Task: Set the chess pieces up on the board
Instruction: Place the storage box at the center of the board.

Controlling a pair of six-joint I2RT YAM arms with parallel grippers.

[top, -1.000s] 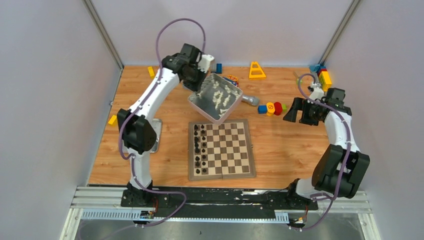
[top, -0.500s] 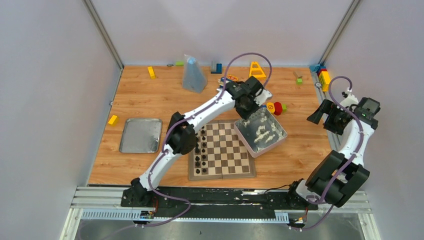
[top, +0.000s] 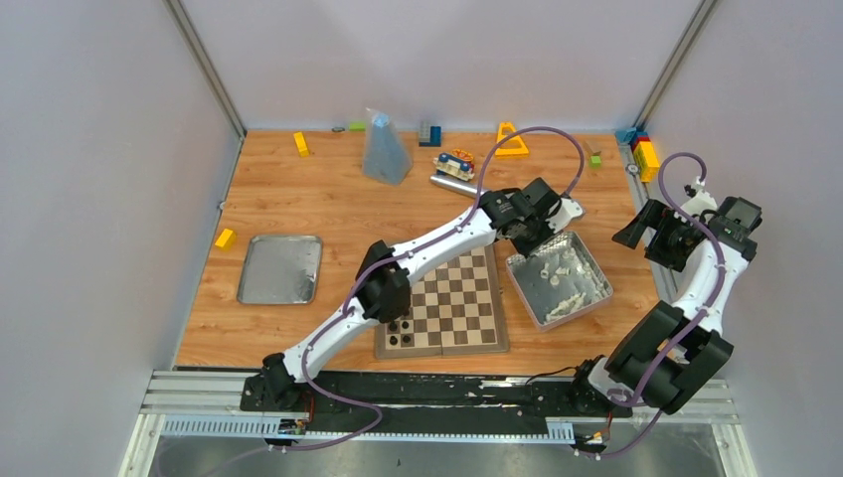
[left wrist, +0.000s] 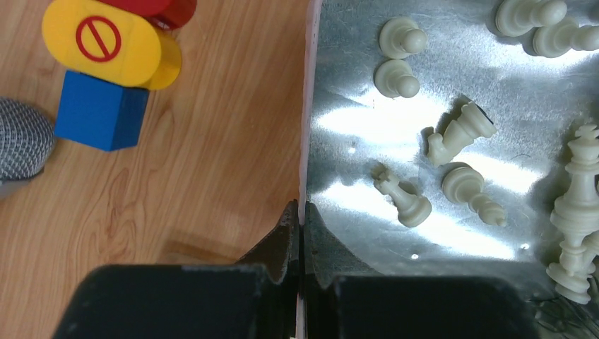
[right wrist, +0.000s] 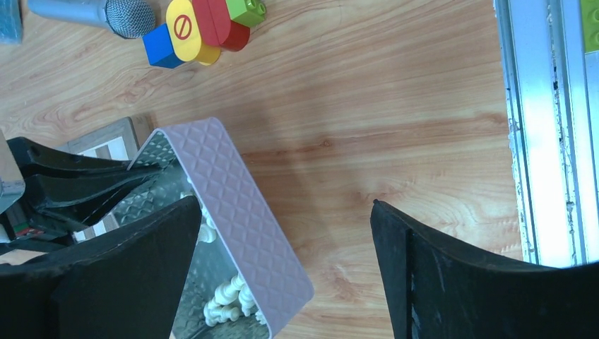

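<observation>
Left wrist view had the left gripper (left wrist: 302,222) at bottom centre, jaws pressed together on the thin wall of the metal tin (left wrist: 346,92), a pinch that probably served to haul the tin about as a tray. Just beyond the fingertips, across the frame's right half, the white chess pieces (left wrist: 404,201) lay toppled and loose on the tin's floor, none grasped. In the top external view the tin was right of centre, just beside the right edge of the board (top: 457,298), likely to put the pieces within reach. Farther right, the right gripper (top: 644,227) hung spread and empty.
</observation>
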